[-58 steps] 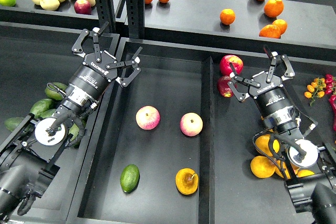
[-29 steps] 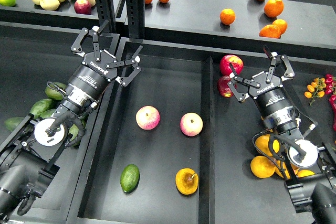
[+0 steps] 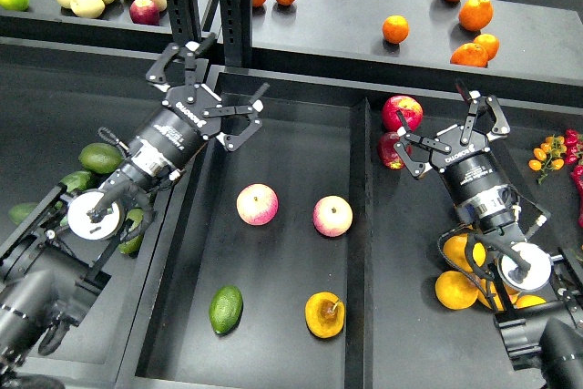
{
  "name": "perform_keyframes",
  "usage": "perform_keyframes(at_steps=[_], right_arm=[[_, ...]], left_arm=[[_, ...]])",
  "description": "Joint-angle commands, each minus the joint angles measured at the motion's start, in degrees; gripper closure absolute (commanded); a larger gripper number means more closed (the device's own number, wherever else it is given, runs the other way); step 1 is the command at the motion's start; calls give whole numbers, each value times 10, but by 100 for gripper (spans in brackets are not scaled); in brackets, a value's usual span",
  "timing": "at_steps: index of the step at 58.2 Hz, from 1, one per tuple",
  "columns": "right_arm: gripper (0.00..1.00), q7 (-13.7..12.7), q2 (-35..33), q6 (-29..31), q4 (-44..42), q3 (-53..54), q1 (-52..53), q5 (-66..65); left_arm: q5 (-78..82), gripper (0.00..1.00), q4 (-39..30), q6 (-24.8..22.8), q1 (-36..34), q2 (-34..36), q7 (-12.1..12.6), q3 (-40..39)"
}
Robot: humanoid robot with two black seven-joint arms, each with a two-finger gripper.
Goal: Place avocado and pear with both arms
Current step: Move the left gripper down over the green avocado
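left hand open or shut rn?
Open. The left hand has its two fingers spread wide apart above the far left corner of the centre bin, with nothing between them.

In my middle tray (image 3: pixel 273 366), the avocado (image 3: pixel 225 309) lies left of the pear (image 3: pixel 324 314), two apples (image 3: pixel 258 204) behind them.

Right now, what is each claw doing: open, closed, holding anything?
Left claw: open, holding nothing.
Right claw: open, holding nothing.

arms: black, ribbed | wrists: silver bands, white round caps | cables: black loops | lettering: white
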Motion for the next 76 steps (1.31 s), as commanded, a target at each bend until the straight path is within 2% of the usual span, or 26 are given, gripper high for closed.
perform_keyframes(at_steps=[1,7,17,25,34,50,76], right_arm=[[1,1,0,0,0,4,1,0],[1,1,0,0,0,9,1,0],[1,1,0,0,0,25,5,0],[1,0,0,0,-2,38,11,0],[1,0,0,0,-7,39,13,0],[1,0,0,0,-11,45,13,0],[1,1,0,0,-16,46,12,0]], left_arm=[[-2,10,5,0,-49,38,52,66],[-21,12,5,0,-92,109,52,158],[-69,18,11,0,-209,254,52,394],[-54,21,12,0,-285,291,52,548],[26,22,13,0,-322,278,52,672],[117,22,67,0,-295,226,52,705],[213,23,99,0,-253,211,52,722]])
